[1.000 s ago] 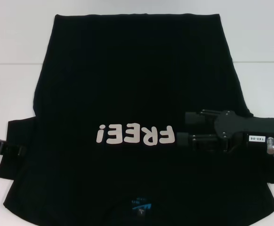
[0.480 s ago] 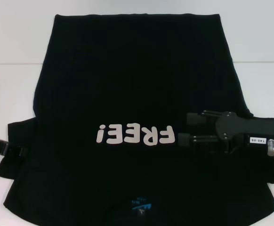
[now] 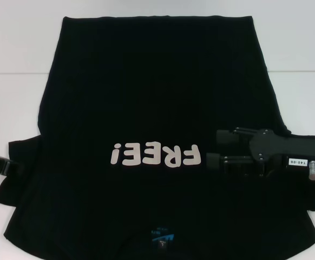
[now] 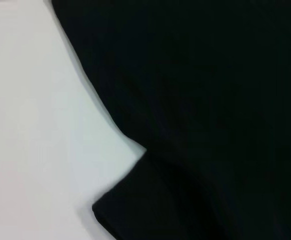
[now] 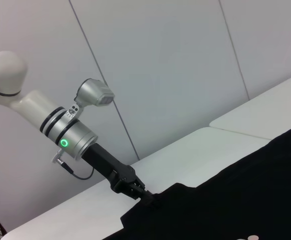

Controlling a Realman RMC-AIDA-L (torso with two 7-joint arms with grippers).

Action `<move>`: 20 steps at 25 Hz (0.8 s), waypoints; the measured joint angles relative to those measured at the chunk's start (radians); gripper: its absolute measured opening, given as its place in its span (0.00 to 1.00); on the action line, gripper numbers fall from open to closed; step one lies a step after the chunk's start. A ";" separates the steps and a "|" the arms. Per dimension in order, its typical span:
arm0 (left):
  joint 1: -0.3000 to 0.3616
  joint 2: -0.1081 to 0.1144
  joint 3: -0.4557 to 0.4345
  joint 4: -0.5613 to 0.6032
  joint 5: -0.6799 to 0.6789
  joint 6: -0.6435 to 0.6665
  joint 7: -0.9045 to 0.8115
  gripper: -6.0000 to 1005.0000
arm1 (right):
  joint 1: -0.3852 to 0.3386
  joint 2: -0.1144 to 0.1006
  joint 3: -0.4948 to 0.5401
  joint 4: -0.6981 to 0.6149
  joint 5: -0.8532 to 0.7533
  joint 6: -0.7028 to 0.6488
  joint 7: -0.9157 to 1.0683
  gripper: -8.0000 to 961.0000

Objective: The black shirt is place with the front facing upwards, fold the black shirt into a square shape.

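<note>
**Black shirt spread flat, left gripper at its left sleeve**

A white table (image 3: 17, 97) stands before pale wall panels (image 5: 175, 65). On it you see the black shirt (image 3: 157, 97) lying front up, spread across most of the surface. Its long axis runs away from the robot: the collar, with the blue neck label (image 3: 162, 236), lies nearest the robot, and the hem lies at the far side. The "FREE!" print (image 3: 155, 155) therefore reads upside down in the head view.

The right gripper (image 3: 214, 147) is held well above the shirt's right side, just beside the print, its fingers pointing toward the shirt's middle and parted, holding nothing. The left gripper (image 5: 148, 196) sits at the left sleeve (image 3: 18, 173); in the right wrist view you see its fingertips touching the sleeve's edge, but you cannot tell whether they are clenched on the cloth. The left wrist view shows the sleeve (image 4: 150, 205) flat on the table.
</note>
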 joint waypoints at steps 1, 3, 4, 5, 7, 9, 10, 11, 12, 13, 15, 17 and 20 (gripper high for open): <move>0.000 0.000 -0.001 0.000 -0.001 -0.003 0.000 0.20 | 0.000 0.000 0.000 0.000 0.000 0.001 0.000 0.95; 0.000 0.000 -0.003 0.001 -0.001 -0.004 0.000 0.13 | 0.000 0.000 0.001 0.000 0.000 0.002 0.000 0.95; 0.000 0.000 -0.003 0.001 -0.002 -0.004 0.001 0.09 | 0.000 0.000 0.001 0.000 0.000 0.003 0.000 0.95; 0.000 0.000 -0.003 0.001 -0.002 -0.004 0.002 0.06 | 0.000 0.000 0.001 -0.001 0.000 0.003 0.000 0.95; 0.000 0.000 -0.003 0.001 -0.003 -0.005 0.003 0.02 | 0.001 0.000 0.002 -0.001 0.000 0.003 0.000 0.95; 0.001 0.000 -0.003 0.003 -0.004 -0.005 0.003 0.02 | 0.003 0.000 0.004 -0.002 0.000 0.003 -0.001 0.95; 0.001 0.000 -0.004 0.004 -0.004 -0.006 0.003 0.02 | 0.003 0.000 0.004 -0.002 0.000 0.003 -0.001 0.95; 0.002 0.000 -0.004 0.006 -0.004 -0.006 0.003 0.02 | 0.003 0.000 0.005 -0.003 0.001 0.003 -0.001 0.95; 0.002 0.000 -0.003 0.011 -0.004 -0.005 0.003 0.02 | 0.003 0.000 0.006 -0.003 0.002 0.003 -0.002 0.95; 0.003 0.000 -0.004 0.018 -0.004 -0.003 0.002 0.02 | 0.002 0.000 0.006 -0.003 0.003 0.003 -0.004 0.95; 0.006 0.000 -0.005 0.048 -0.004 0.010 -0.002 0.02 | 0.000 0.000 0.006 -0.003 0.008 0.003 -0.010 0.95; 0.012 0.000 -0.013 0.089 -0.004 0.034 -0.007 0.02 | -0.003 0.000 0.006 -0.003 0.014 0.003 -0.013 0.95; 0.016 0.002 -0.039 0.139 -0.004 0.072 -0.010 0.02 | -0.010 -0.001 0.006 -0.003 0.020 0.001 -0.019 0.95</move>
